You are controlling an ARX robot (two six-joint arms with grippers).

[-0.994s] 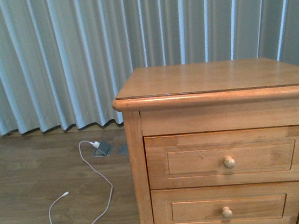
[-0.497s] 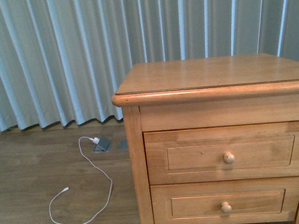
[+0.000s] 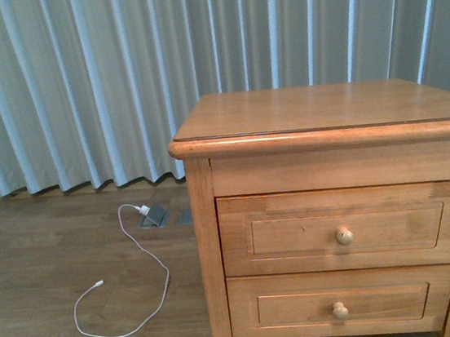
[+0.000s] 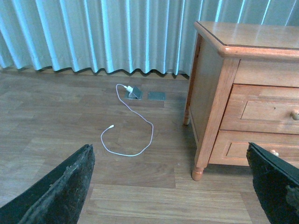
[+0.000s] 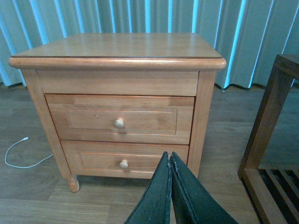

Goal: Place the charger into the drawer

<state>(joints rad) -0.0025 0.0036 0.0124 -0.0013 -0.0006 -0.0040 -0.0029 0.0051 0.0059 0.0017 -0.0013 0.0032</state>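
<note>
Left black gripper [image 4: 175,186] spread wide, empty. Right black gripper [image 5: 170,161] pressed together, empty, facing closed upper light-brown wooden drawer [image 5: 120,118]. Charger in floor outlet. White cable [image 4: 133,135] on floor, well beyond left gripper.

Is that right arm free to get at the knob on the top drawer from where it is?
Probably yes. The right end effector, closed and empty, faces the nightstand front, and nothing stands between it and the top drawer's knob. The drawer is shut.
</note>
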